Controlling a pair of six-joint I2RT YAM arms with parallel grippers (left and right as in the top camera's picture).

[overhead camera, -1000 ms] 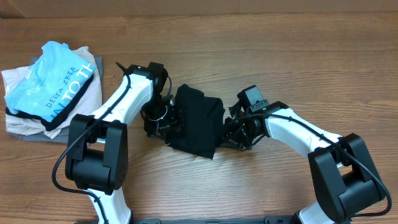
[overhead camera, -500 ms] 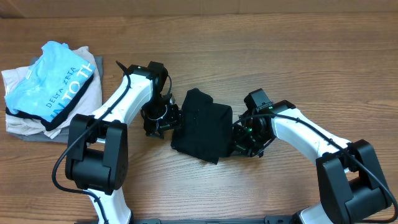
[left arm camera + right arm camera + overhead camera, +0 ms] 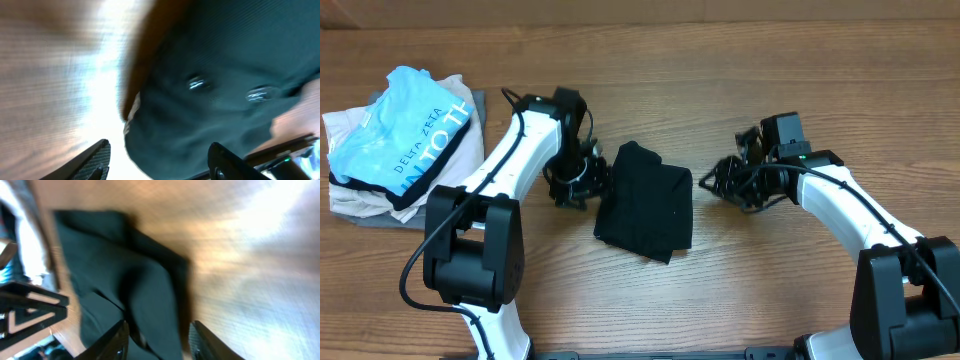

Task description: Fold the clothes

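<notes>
The black shirt [image 3: 645,200] lies folded into a compact rectangle in the middle of the wooden table [image 3: 820,80]. My left gripper [image 3: 582,185] stands open right at the shirt's left edge. In the left wrist view the black shirt [image 3: 215,75] fills the space ahead of the left gripper [image 3: 160,162], reaching in between the spread fingers [image 3: 97,157] without being pinched. My right gripper [image 3: 712,185] is open and a short way off the shirt's right edge. The right wrist view is blurred; it shows the shirt [image 3: 125,280] beyond the right gripper [image 3: 160,342].
A pile of other garments sits at the far left: a light-blue shirt [image 3: 405,135] with white lettering on top of white and grey folded pieces [image 3: 350,190]. Both arms reach in from the near edge.
The right gripper has opened, let go of the shirt and drawn back to the right. The shirt slid a little to the right and now lies flat. The left gripper has barely moved.
</notes>
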